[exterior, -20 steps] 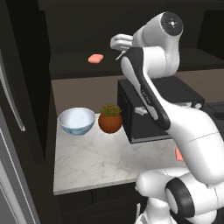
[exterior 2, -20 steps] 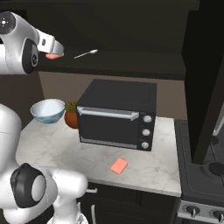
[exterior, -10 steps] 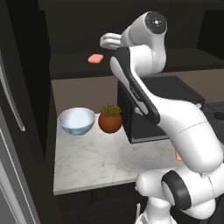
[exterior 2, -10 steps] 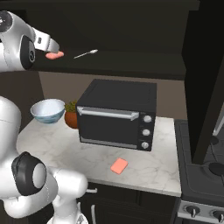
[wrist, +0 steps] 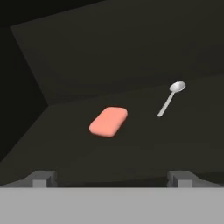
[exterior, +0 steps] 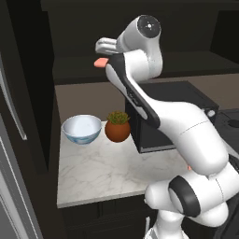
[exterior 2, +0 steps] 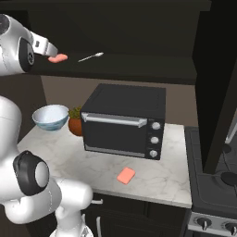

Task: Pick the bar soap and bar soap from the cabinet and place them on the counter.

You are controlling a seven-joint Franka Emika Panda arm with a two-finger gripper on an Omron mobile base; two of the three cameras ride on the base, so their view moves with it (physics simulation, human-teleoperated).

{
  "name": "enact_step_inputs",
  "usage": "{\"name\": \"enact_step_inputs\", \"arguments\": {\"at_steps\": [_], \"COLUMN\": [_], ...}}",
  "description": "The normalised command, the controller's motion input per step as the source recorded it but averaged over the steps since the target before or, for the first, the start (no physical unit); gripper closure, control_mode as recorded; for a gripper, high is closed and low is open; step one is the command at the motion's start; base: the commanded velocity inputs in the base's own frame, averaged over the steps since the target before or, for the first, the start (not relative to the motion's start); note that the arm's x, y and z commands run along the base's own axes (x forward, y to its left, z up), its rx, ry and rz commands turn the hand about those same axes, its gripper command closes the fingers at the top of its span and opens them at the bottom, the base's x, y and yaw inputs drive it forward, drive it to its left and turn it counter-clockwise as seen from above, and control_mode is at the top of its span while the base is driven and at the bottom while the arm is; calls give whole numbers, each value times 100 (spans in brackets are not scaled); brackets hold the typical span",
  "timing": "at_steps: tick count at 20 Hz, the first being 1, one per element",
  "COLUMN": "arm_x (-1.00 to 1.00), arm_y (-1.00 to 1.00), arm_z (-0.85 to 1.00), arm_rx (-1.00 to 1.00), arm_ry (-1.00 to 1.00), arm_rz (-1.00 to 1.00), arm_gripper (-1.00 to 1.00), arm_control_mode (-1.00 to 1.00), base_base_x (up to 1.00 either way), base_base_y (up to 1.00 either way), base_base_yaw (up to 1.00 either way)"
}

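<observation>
One salmon-pink bar soap (wrist: 108,121) lies flat on the dark shelf of the open cabinet (exterior 2: 139,69); it shows too as the bar soap (exterior: 99,62) and the bar soap (exterior 2: 58,58). My gripper (wrist: 111,179) is open, a short way in front of this bar and apart from it, fingertips (wrist: 41,178) wide on either side. The gripper (exterior: 105,46) hovers just above and beside the bar, at the shelf's left end (exterior 2: 48,48). A second bar soap (exterior 2: 126,175) lies on the marble counter (exterior 2: 69,152) in front of the toaster oven.
A small silver spoon (wrist: 170,98) lies on the shelf right of the bar, spoon (exterior 2: 90,57). On the counter stand a black toaster oven (exterior 2: 125,120), a potted plant (exterior: 117,126) and a pale blue bowl (exterior: 81,129). A stove (exterior 2: 217,185) adjoins at the right.
The arm has swung left along the shelf, bringing the open gripper up to the bar in the cabinet. Both bars, the spoon and the counter things have stayed put.
</observation>
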Motion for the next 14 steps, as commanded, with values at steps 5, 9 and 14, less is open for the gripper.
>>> {"name": "enact_step_inputs", "arguments": {"at_steps": [5, 9, 14], "arm_x": [27, 36, 40], "arm_y": [23, 18, 12], "arm_z": [-22, 0, 0], "arm_rx": [0, 0, 0], "arm_ry": [1, 1, 3], "arm_rz": [0, 0, 0], "arm_gripper": [-100, -100, -100], "arm_control_mode": [-100, -100, -100], "base_base_x": [0, 0, 0], "base_base_y": [0, 0, 0], "base_base_yaw": [0, 0, 0]}}
